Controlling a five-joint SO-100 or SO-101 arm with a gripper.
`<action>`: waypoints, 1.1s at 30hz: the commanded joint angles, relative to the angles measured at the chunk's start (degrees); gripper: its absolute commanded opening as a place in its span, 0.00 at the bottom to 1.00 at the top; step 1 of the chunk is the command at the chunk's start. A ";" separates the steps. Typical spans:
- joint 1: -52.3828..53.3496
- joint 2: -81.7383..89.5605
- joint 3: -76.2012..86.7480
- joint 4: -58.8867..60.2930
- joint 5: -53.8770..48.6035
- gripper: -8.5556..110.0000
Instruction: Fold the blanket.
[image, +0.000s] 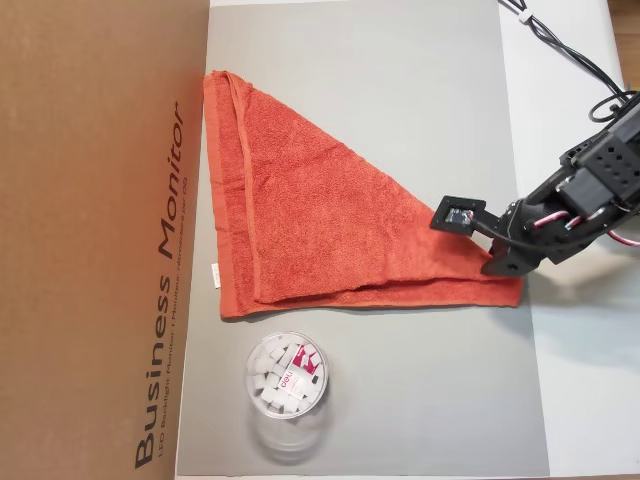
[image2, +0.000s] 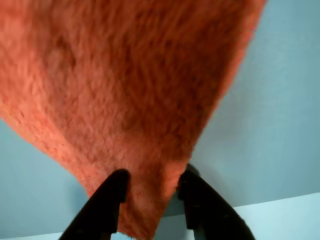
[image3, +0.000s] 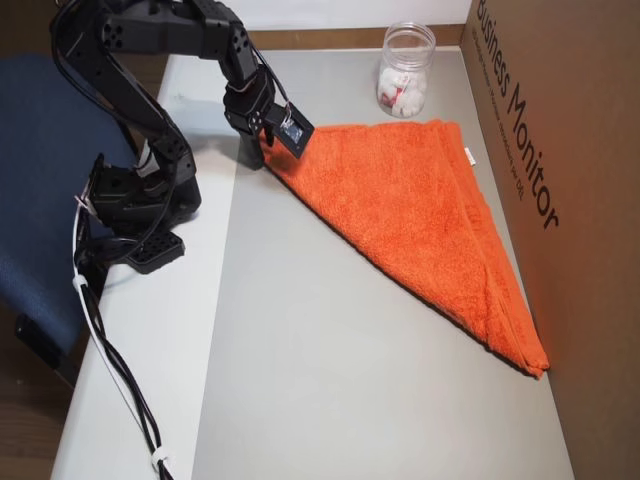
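We find the blanket (image: 320, 220) lying as a triangle on the grey mat (image: 400, 400), its long hemmed edge beside the cardboard box (image: 90, 240). The fingers (image2: 112, 192) are still part open over its far corner, the point farthest from the box. We could get a shallow hold: the terry could slip free mid-fold, or a dragged corner could shift the layers and nudge the clear tub (image: 287, 375) nearby.
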 joint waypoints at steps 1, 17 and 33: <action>-2.55 -0.09 -1.05 -0.70 0.79 0.15; -3.25 0.00 0.00 0.79 0.79 0.15; -5.89 -0.09 4.13 -5.01 0.79 0.09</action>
